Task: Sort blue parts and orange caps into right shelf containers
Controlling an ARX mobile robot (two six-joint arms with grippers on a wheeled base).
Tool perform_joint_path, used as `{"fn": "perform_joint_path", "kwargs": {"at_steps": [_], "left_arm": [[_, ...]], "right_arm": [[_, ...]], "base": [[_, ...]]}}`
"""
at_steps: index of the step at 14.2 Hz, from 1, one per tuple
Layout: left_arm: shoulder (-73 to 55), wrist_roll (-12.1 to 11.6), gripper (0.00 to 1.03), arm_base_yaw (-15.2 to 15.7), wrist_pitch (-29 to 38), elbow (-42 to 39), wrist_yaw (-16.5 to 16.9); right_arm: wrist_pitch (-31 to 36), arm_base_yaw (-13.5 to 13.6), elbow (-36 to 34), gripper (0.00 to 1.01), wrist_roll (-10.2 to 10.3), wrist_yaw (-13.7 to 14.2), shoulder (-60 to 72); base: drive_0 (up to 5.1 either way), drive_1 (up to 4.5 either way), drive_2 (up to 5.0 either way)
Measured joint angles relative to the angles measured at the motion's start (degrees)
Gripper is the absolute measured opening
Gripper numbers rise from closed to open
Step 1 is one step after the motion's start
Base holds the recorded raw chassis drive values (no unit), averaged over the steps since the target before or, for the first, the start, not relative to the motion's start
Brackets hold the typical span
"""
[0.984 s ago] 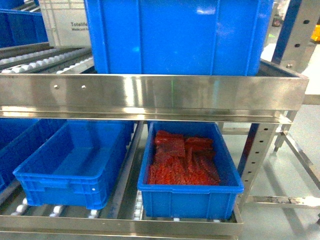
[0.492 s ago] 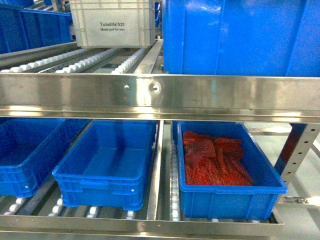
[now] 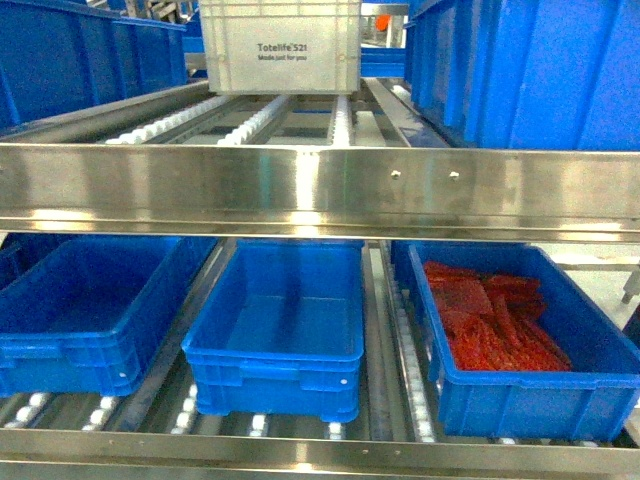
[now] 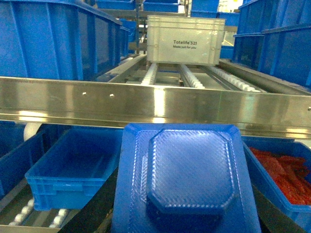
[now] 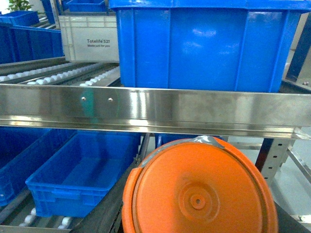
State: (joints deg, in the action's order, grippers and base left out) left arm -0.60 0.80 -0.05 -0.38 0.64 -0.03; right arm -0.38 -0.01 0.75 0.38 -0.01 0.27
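A blue part [image 4: 187,179], a textured plate with a raised octagonal block, fills the lower left wrist view, and my left gripper [image 4: 187,206] is shut on it. A round orange cap [image 5: 199,194] fills the lower right wrist view with my right gripper [image 5: 199,208] shut on it. Neither gripper shows in the head view. On the lower shelf stand three bright-blue containers: an empty middle one [image 3: 270,352], one at the left [image 3: 60,345], and a right one [image 3: 530,400] holding red-orange pieces [image 3: 495,320].
A steel shelf beam [image 3: 320,185] crosses in front of me above the lower containers. On the upper roller tracks stand a white crate [image 3: 280,45], a tall blue crate [image 3: 540,70] at the right and another blue crate [image 3: 70,55] at the left.
The head view has swung left: the shelf and its containers have slid right in the frame. The white crate has come to the centre and a third lower container shows at the left.
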Motion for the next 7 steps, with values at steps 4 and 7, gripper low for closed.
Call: {"fn": "perform_joint_path", "kwargs": {"at_steps": [4, 7], "left_arm": [[0.0, 0.0, 0.42, 0.0, -0.1, 0.0, 0.0], [0.0, 0.0, 0.42, 0.0, 0.0, 0.0, 0.0]], "right_arm": [[0.0, 0.0, 0.0, 0.43, 0.0, 0.0, 0.0], [0.0, 0.0, 0.0, 0.43, 0.0, 0.0, 0.0]], "base": [[-5.0, 2.5, 2.5], [-4.9, 2.58, 2.6]]}}
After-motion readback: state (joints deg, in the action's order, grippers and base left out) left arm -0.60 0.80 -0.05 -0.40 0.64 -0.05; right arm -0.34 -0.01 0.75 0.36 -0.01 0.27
